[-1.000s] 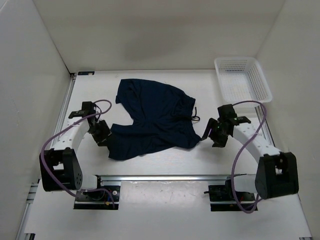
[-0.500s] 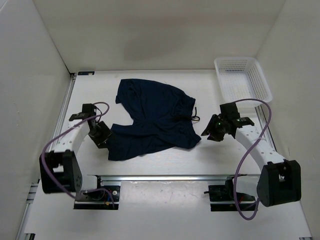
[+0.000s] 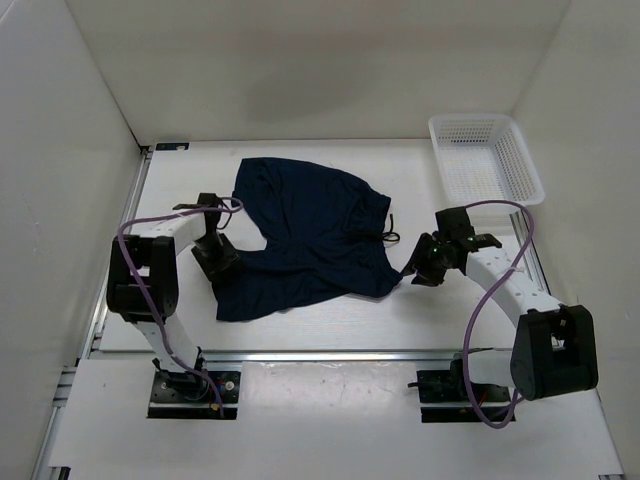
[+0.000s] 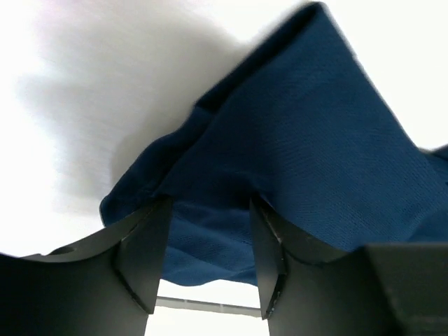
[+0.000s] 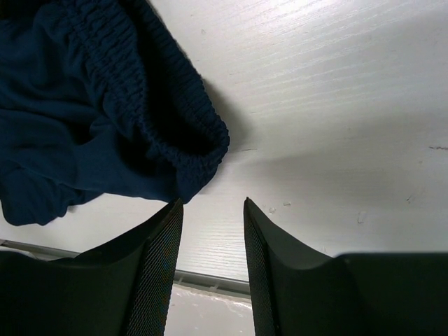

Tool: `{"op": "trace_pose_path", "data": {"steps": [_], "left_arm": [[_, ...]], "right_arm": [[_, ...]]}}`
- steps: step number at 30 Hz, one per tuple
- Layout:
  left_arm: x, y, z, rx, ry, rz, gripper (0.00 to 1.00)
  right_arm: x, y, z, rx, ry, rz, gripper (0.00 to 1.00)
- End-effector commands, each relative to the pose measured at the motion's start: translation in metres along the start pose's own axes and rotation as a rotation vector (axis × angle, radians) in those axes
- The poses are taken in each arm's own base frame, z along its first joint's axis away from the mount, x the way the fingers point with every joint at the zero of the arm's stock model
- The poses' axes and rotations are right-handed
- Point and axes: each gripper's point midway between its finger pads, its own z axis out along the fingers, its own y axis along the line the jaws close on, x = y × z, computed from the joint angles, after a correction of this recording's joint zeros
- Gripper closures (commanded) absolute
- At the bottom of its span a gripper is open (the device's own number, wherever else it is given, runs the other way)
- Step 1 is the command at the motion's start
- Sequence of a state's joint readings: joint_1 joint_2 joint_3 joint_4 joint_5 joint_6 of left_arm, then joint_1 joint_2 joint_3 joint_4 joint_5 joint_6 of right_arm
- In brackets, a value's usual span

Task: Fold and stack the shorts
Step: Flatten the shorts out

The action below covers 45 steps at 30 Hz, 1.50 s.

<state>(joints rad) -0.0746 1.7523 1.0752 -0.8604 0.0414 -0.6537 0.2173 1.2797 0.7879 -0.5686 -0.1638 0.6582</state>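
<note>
From above, the left gripper (image 3: 218, 262) is dark against the dark shorts (image 3: 305, 235), so its tips are hard to make out. Its wrist view shows the fingers (image 4: 143, 259) spread, with navy cloth in the gap, apparently loose rather than pinched. Both wrist views cut the shorts off at the frame edge. The right gripper (image 3: 412, 270) has its fingers (image 5: 157, 266) apart over bare table (image 3: 320, 325), the elastic waist corner just past their tips (not touching). One pair of shorts lies spread flat mid-table between two grippers. One white basket (image 3: 485, 155) stands at the far right.
</note>
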Motion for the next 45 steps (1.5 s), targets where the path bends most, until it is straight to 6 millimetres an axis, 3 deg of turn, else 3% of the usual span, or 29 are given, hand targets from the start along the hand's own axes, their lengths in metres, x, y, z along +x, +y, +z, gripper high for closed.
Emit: {"op": "trace_pose_path", "data": {"steps": [1,4,6,7,10,19,20,22,31,34,35,40,45], "left_arm": [[-0.014,0.010,-0.019,-0.036,-0.124,-0.047,0.41],[-0.008,0.018,-0.030,-0.028,-0.170,-0.091,0.41],[-0.006,0.020,-0.028,-0.034,-0.163,-0.090,0.41],[-0.002,0.023,-0.017,-0.064,-0.127,-0.089,0.41],[-0.001,0.023,0.001,-0.097,-0.073,-0.076,0.61],[0.000,0.022,0.008,-0.092,-0.065,-0.076,0.63],[0.000,0.022,0.008,-0.092,-0.065,-0.076,0.77],[0.001,0.021,0.008,-0.083,-0.057,-0.067,0.90],[0.004,0.019,-0.049,0.001,-0.141,-0.049,0.90],[0.007,0.019,-0.056,0.018,-0.149,-0.028,0.85],[0.006,0.018,-0.059,0.025,-0.158,-0.028,0.89],[0.010,0.018,-0.067,0.042,-0.165,-0.027,0.89],[-0.001,0.012,-0.108,0.083,-0.247,-0.020,0.89]], "right_arm": [[-0.014,0.012,-0.006,-0.033,-0.034,-0.038,0.55],[-0.016,0.013,-0.006,-0.033,-0.034,-0.047,0.55],[-0.015,0.012,-0.004,-0.027,-0.027,-0.045,0.55],[-0.017,0.013,-0.003,-0.026,-0.024,-0.044,0.55],[-0.018,0.014,-0.002,-0.025,-0.023,-0.053,0.55],[-0.020,0.012,-0.002,-0.016,-0.030,-0.053,0.55],[-0.020,0.012,-0.002,-0.016,-0.030,-0.053,0.55],[-0.020,0.012,-0.002,-0.016,-0.030,-0.053,0.55],[-0.023,0.014,-0.003,-0.014,-0.042,-0.055,0.55],[-0.023,0.012,-0.001,-0.009,-0.035,-0.053,0.55],[-0.023,0.012,-0.001,-0.009,-0.035,-0.053,0.55],[-0.023,0.012,-0.001,-0.009,-0.035,-0.053,0.55],[-0.021,0.016,0.001,-0.024,-0.022,-0.044,0.54]]}}
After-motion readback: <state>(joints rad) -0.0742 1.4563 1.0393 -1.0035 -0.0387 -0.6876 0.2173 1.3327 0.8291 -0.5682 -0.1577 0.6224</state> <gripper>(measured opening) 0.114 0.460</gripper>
